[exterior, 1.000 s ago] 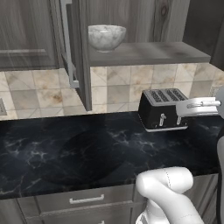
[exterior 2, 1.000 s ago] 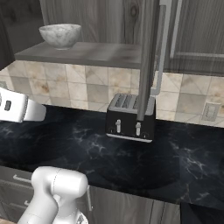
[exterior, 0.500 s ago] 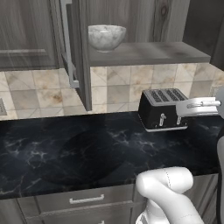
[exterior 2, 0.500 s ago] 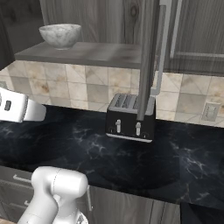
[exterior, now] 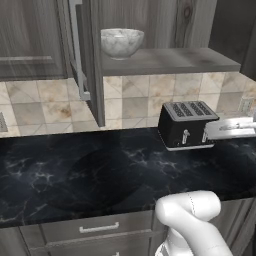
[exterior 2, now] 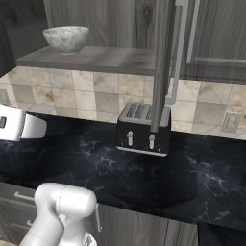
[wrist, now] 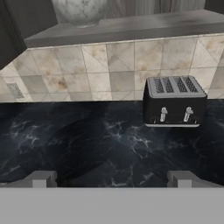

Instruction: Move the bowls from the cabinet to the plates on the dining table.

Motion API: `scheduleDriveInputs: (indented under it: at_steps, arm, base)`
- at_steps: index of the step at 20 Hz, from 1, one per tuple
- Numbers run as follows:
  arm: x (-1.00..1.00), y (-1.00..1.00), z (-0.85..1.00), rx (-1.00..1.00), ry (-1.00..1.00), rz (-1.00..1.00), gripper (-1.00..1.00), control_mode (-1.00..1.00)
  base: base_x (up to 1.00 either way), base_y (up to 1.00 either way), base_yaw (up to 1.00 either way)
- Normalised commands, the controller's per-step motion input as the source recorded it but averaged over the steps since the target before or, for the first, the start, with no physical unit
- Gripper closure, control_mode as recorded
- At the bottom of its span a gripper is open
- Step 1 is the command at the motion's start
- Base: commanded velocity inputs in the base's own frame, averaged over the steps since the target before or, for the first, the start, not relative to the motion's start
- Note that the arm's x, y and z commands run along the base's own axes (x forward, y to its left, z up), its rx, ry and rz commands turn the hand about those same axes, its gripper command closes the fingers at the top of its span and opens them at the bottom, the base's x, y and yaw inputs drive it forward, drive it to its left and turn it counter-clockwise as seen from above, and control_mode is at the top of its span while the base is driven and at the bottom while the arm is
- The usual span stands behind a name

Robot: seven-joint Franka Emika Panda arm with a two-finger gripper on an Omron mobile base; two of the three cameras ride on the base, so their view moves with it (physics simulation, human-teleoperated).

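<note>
Black marble tabletop (wrist: 87, 140) lies under the spread, empty fingers (wrist: 43, 178); the marbled bowl (wrist: 79, 9) above them looks rigid, slick, breakable: pinch its rim.

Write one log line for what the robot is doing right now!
stage: before first pick | marbled bowl: on open cabinet shelf | pincer: open, empty, above black counter | toaster: on counter

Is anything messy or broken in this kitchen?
Nothing looks spilled, tipped or broken. The marbled bowl sits upright on the cabinet shelf, whose door hangs open. The toaster stands straight on the black counter.
</note>
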Motion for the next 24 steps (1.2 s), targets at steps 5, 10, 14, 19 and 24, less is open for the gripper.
scheduleDriveInputs:
  at_steps: [5,10,14,19,24]
  arm:
    - [-0.35,0.00,0.01,0.00,-0.03,0.06,-1.00,-1.00]
    - [0.45,0.04,0.21,-0.02,-0.01,-0.06,-1.00,-1.00]
    - [0.49,0.13,0.75,-0.04,0.00,-0.16,-1.00,-1.00]
    - [-0.05,0.02,0.84,0.00,0.00,-0.04,-1.00,-1.00]
    - [0.01,-0.08,0.34,0.02,-0.01,-0.02,-1.00,-1.00]
  base:
    - [0.00,0.00,0.00]
    - [0.00,0.00,0.00]
    - [0.00,0.00,0.00]
    - [0.00,0.00,0.00]
    - [0.00,0.00,0.00]
